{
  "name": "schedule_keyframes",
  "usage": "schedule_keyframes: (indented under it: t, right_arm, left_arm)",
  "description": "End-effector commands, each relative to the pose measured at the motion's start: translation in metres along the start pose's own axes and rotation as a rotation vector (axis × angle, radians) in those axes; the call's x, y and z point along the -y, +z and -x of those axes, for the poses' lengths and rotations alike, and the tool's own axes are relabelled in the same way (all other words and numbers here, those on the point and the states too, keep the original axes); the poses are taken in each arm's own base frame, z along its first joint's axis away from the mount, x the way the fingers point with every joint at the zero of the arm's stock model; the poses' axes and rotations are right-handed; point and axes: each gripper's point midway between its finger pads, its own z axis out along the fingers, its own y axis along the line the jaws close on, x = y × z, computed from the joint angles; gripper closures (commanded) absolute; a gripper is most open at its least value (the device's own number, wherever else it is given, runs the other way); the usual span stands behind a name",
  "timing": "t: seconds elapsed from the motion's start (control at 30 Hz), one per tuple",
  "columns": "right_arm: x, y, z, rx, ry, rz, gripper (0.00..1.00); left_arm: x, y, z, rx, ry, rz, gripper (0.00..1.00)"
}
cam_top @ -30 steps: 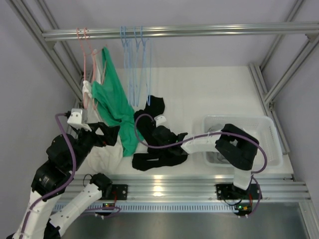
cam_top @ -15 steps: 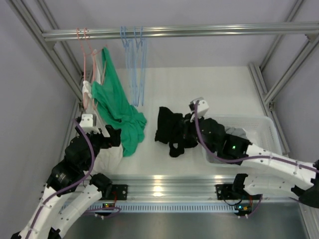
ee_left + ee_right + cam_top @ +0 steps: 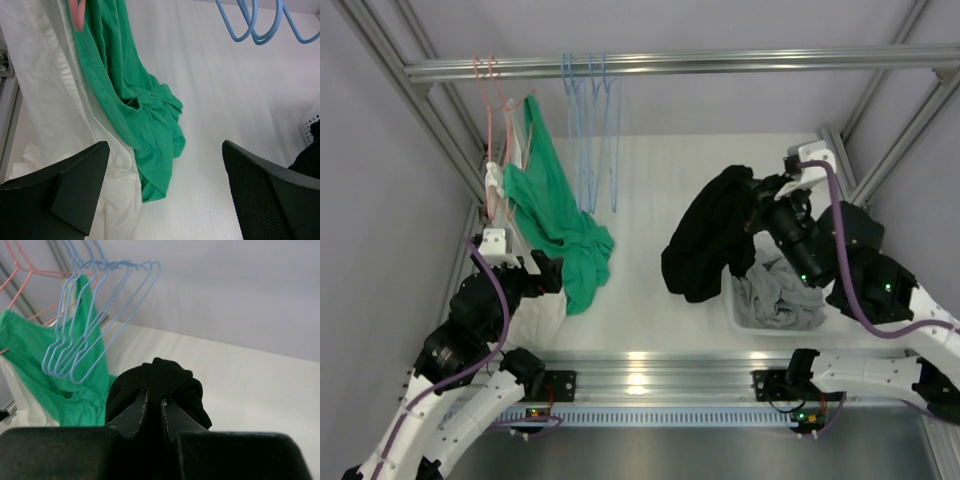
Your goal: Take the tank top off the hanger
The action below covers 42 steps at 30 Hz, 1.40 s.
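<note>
My right gripper (image 3: 756,197) is shut on a black tank top (image 3: 702,238) and holds it in the air, left of the bin; in the right wrist view the jaws (image 3: 155,405) pinch a bunched fold of the black fabric (image 3: 170,377). A green tank top (image 3: 556,220) hangs from a pink hanger (image 3: 498,110) on the rail, its lower end heaped on the table. My left gripper (image 3: 536,278) is open and empty, low beside the green top (image 3: 135,100); its fingers (image 3: 65,195) are spread wide.
A white garment (image 3: 534,312) hangs and pools at the left, next to the green top (image 3: 50,100). Several empty blue hangers (image 3: 592,130) hang on the rail. A clear bin (image 3: 733,318) with grey clothes (image 3: 775,297) stands at the right.
My right gripper has lifted the black tank top off the table and carried it up and right, toward the bin. My left arm has moved down slightly and stays open.
</note>
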Motion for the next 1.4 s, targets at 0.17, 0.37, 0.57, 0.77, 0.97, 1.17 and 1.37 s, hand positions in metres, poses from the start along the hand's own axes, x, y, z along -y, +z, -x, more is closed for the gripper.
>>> schedule_keyframes:
  t: [0.17,0.37,0.57,0.77,0.97,1.17,1.37]
  right_arm:
    - [0.102,-0.068,0.060,0.068,-0.027,-0.337,1.00]
    - [0.146,-0.109,0.065,0.078,0.007,-0.450,1.00]
    - [0.170,-0.130,0.061,0.057,-0.058,-0.515,1.00]
    - [0.161,-0.118,0.022,-0.032,-0.236,-0.470,1.00]
    - [0.146,-0.100,-0.040,-0.148,-0.390,-0.411,1.00]
    - [0.148,-0.098,-0.075,-0.215,-0.498,-0.402,1.00]
    - [0.139,-0.088,-0.121,-0.315,-0.652,-0.318,1.00]
  left_arm:
    - [0.005,0.001,0.012,0.051,-0.012,-0.024,0.01]
    - [0.005,0.001,0.010,0.046,0.006,-0.025,0.01]
    - [0.008,0.001,0.010,0.044,0.010,-0.042,0.01]
    - [0.008,0.000,0.010,0.044,0.009,-0.047,0.01]
    - [0.009,0.000,0.010,0.046,0.010,-0.052,0.01]
    - [0.009,-0.001,0.011,0.050,0.008,-0.058,0.01]
    - [0.010,-0.002,0.011,0.049,0.008,-0.061,0.01]
